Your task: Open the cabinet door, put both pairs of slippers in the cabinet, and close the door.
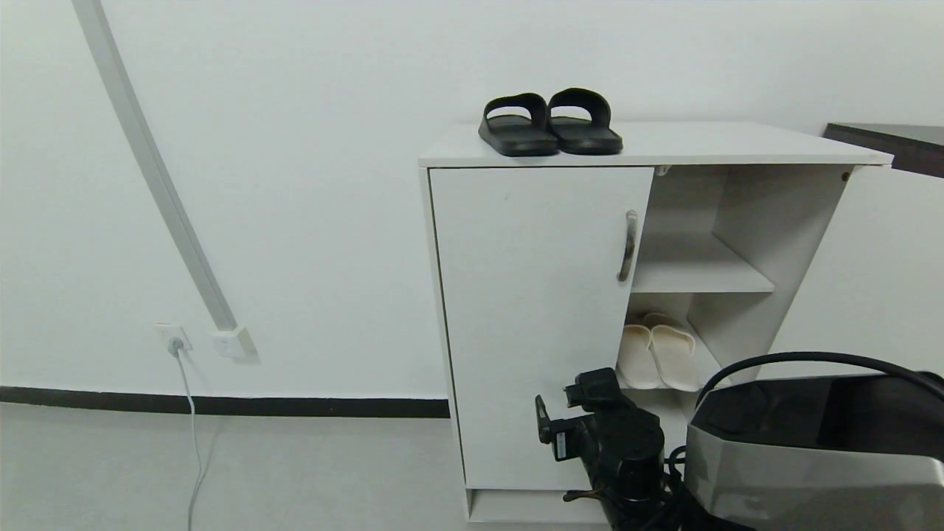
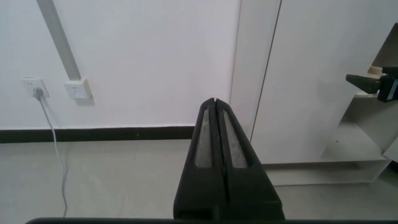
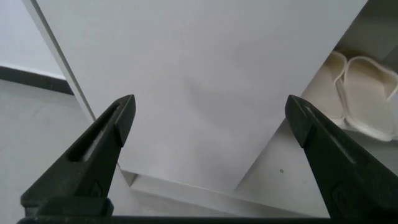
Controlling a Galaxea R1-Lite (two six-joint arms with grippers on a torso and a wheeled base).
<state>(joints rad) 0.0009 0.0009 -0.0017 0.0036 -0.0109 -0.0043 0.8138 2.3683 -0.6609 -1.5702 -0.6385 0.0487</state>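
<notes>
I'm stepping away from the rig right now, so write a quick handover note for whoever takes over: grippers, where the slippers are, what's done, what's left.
Cabinet: right side stands open, left door closed.
Left gripper: jaws shut, empty, off to the cabinet's left.
Right gripper: jaws open, empty, low in front of the left door.
White slippers: inside, on the lower shelf.
Black slippers: side by side on the cabinet top.
Done: cabinet opened, white pair in.
Left: put the black pair inside, then close the door.
</notes>
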